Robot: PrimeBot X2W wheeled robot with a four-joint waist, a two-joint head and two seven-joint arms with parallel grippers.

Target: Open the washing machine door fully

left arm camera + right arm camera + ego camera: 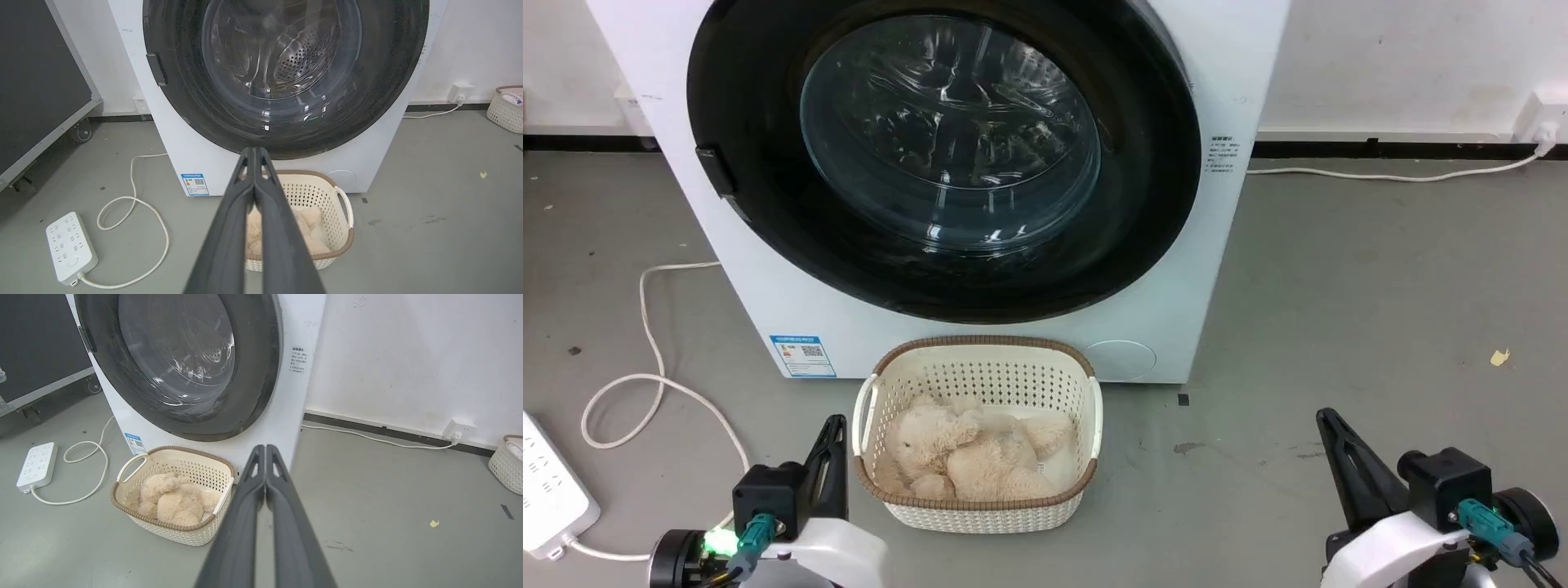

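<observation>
Basket (980,384) before washing machine (1241,73); power strip (547,490) left.

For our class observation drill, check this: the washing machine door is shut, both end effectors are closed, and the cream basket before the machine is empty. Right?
Not quite. The basket is not empty: a beige plush toy lies in it, as the head view shows. The washing machine door is shut, and the left end effector and right end effector are closed.

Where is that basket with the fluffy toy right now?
In the head view, the cream basket sits on the floor at bottom centre, in front of the washing machine, below its closed door, just right of the left end effector.
</observation>
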